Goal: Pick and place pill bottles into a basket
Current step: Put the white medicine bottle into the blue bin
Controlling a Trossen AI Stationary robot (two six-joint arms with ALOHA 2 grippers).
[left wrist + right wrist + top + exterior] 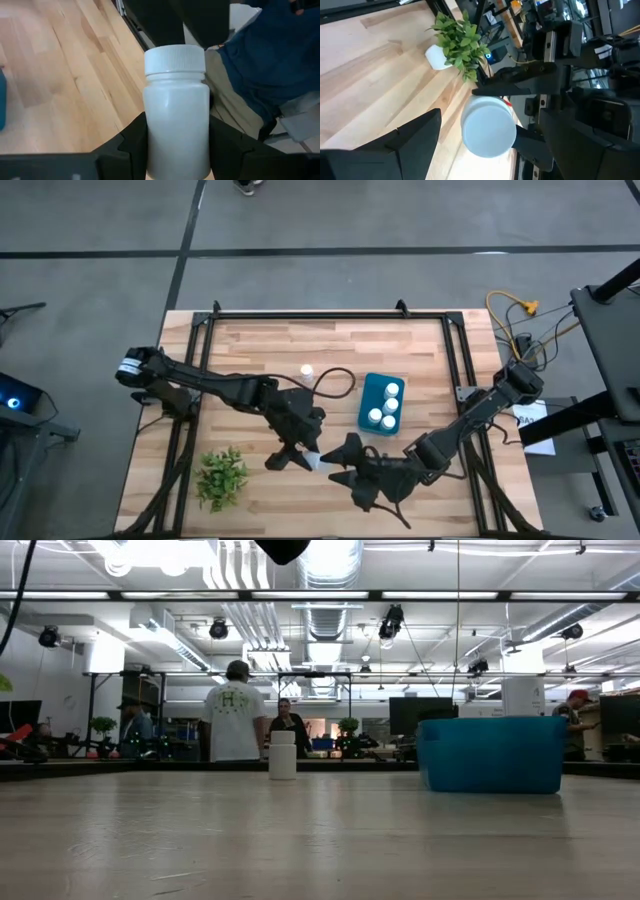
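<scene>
1. High view: left gripper at table centre-front, clamped on a pill bottle. Right gripper just at its 3 o'clock, near that bottle. Basket at 1 o'clock from both, four bottles inside. A lone bottle stands at the basket's 9 o'clock. Plant at front left.
2. Low view: the lone bottle upright, basket to its right; people stand in the room behind.
3. Left wrist view: fingers pinch the held bottle on both sides.
4. Right wrist view: right fingers spread wide, the bottle's cap between them, untouched; plant beyond.
</scene>
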